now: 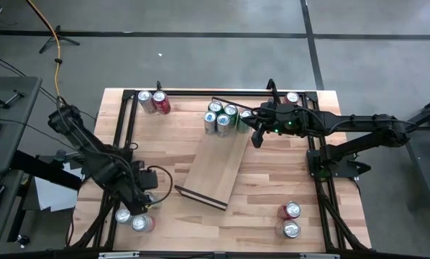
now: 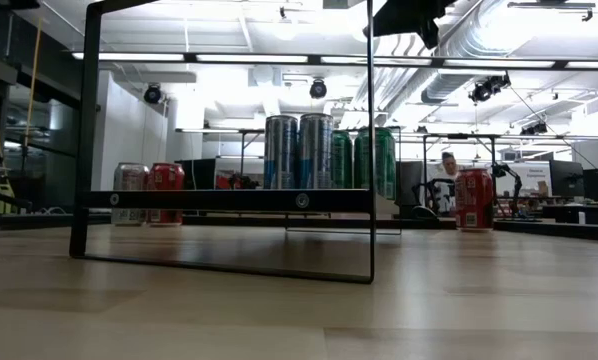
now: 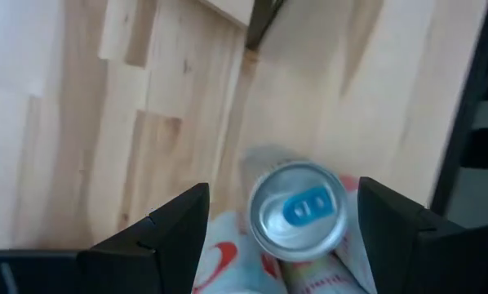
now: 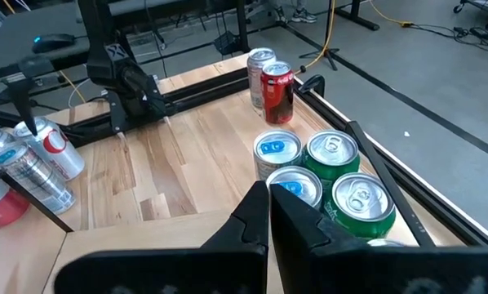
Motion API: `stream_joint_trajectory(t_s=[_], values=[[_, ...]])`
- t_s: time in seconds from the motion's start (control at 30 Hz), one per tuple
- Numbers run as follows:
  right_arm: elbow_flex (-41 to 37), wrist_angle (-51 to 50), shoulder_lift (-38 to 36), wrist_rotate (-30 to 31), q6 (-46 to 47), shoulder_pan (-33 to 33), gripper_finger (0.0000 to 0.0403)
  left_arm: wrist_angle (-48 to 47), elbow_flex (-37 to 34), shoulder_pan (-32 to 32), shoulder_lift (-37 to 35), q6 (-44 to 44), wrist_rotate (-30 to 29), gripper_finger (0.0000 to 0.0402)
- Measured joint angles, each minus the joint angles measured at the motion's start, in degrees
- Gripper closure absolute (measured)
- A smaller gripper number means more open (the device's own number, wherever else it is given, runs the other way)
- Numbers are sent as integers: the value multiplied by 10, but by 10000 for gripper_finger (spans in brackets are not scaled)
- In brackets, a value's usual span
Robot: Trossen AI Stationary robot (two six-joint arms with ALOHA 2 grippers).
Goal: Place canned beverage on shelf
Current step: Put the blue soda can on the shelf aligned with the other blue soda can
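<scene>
High view: shelf [image 1: 216, 167] lies diagonally mid-table, far end carrying a cluster of four cans [image 1: 221, 118], two blue/silver and two green, w/ a fifth green can [image 1: 245, 119] just beside them by the right gripper. Right gripper [image 1: 257, 138] hangs over the shelf's far right corner, next to the cluster, fingers pressed together, holding nothing. Left gripper [image 1: 144, 208] is at the near left corner of the table, over a few cans [image 1: 133, 219] standing there. Two more cans [image 1: 154, 101] at far left, one silver and one red; two at near right [image 1: 290, 219]; one lone can [image 1: 293, 98] at far right edge. Low view: shelf rail frame [image 2: 229, 200] in front, the tall blue/silver cans [image 2: 298, 151] and green ones [image 2: 364, 158] standing upright on the board, silver + red pair [image 2: 147, 192] behind at left, red can [image 2: 473, 198] at right; a person shows in the room far back. Left wrist view: left gripper [image 3: 283, 214] spread, fingers [image 3: 176, 219] either side of a silver-top can w/ blue tab [image 3: 299, 211], not touching it as far as visible; red/white can bodies beneath. Right wrist view: right gripper [image 4: 268, 204] closed tip to tip, empty, just short of the can cluster [image 4: 321, 173]; left arm and its cans farther off across the table.
</scene>
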Motion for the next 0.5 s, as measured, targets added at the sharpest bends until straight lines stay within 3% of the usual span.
stream_joint_trajectory(t_s=[0.5], values=[[0,-13,0,0,9,0,402,4,-5,-27,12,46,5,167]])
